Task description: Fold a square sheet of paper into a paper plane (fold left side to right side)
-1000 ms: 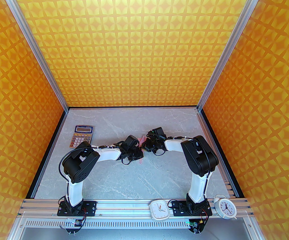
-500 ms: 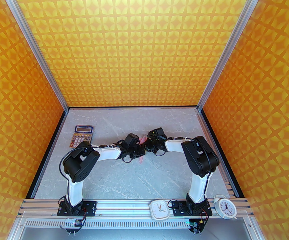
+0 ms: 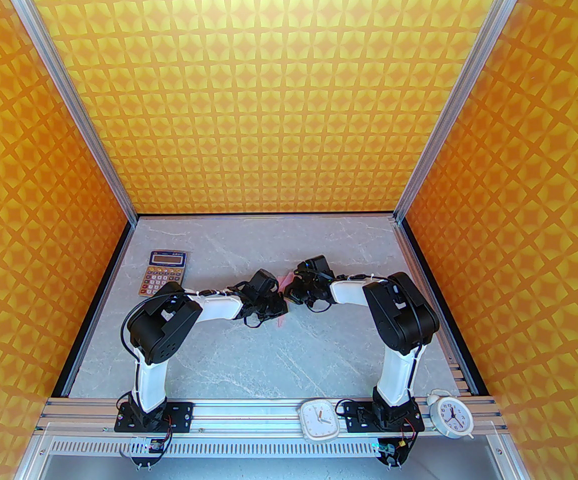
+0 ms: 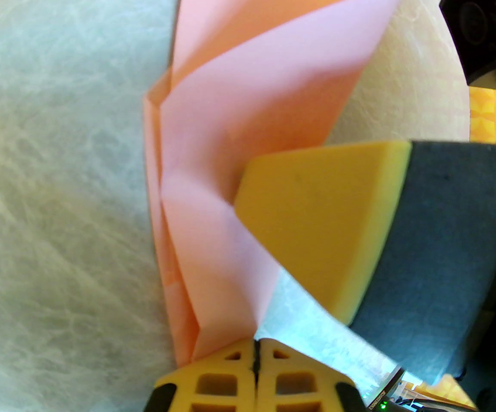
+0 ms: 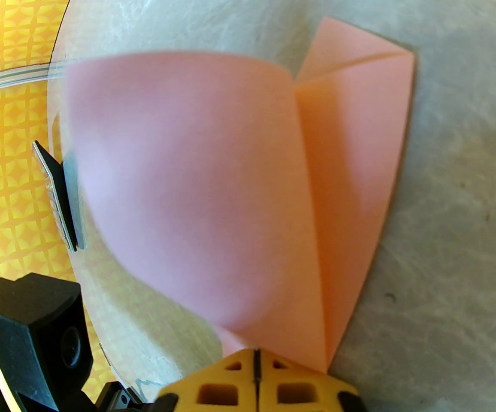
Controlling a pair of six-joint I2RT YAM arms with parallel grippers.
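Note:
The pale-pink square sheet of paper [image 4: 213,144] lies at mid-table, folded into several creased layers. One flap [image 5: 188,178] is lifted and curls up off the table. My right gripper [image 5: 254,356] is shut, and that flap's lower tip runs in between its fingertips. In the left wrist view its foam-padded finger [image 4: 316,217] sits against the raised flap. My left gripper [image 4: 256,352] is shut, its tips at the paper's near end by the long crease. From above, both grippers [image 3: 285,302] meet over the paper [image 3: 283,282], which is mostly hidden.
An orange-keyed calculator [image 3: 164,273] lies at the table's back left. A square white clock [image 3: 320,418] and a round white alarm clock [image 3: 451,415] sit on the front rail. Patterned orange walls enclose the grey marbled table [image 3: 279,363].
The left wrist nudged right toward the right gripper, then eased back a little. The right arm and the paper barely moved.

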